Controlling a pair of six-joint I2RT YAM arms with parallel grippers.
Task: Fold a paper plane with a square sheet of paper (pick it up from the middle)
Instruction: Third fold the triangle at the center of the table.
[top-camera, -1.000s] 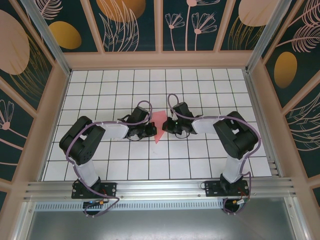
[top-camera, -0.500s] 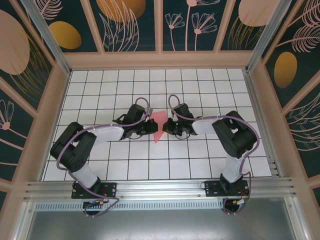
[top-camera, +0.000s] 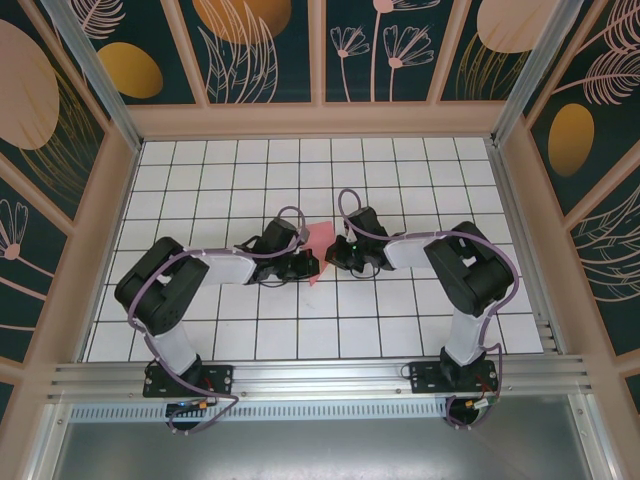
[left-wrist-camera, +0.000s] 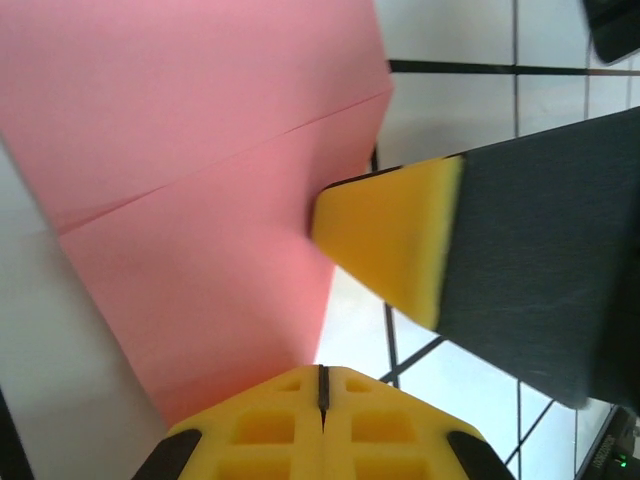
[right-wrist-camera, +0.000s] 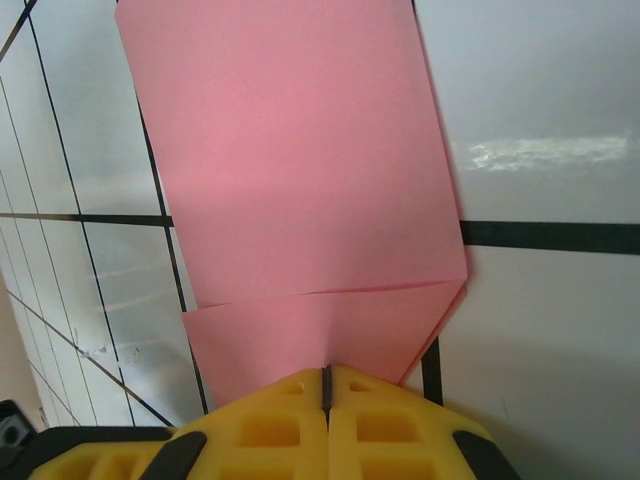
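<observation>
The square sheet of paper (top-camera: 320, 238) is pink-red and lies folded flat on the white tiles at the table's middle, between my two grippers. In the right wrist view the paper (right-wrist-camera: 290, 170) shows a crease across its near end. My right gripper (right-wrist-camera: 325, 374) is shut, and its yellow tips rest on the folded flap. In the left wrist view my left gripper (left-wrist-camera: 322, 372) is shut, with its tips at the near edge of the paper (left-wrist-camera: 200, 200). There the right gripper's yellow fingertip (left-wrist-camera: 385, 240) touches the paper's side edge. From above, the left gripper (top-camera: 308, 266) is over the paper's lower left edge and the right gripper (top-camera: 333, 252) is at its right edge.
Both arms reach inward low over the white gridded table (top-camera: 300, 170), with purple cables looping above their wrists. Wooden-framed patterned walls (top-camera: 320, 120) close the back and sides. An aluminium rail (top-camera: 320, 380) runs along the near edge by the bases.
My left arm stretched out flatter and then drew its elbow back up. Its gripper now sits over the paper's lower left edge. The right arm has hardly moved.
</observation>
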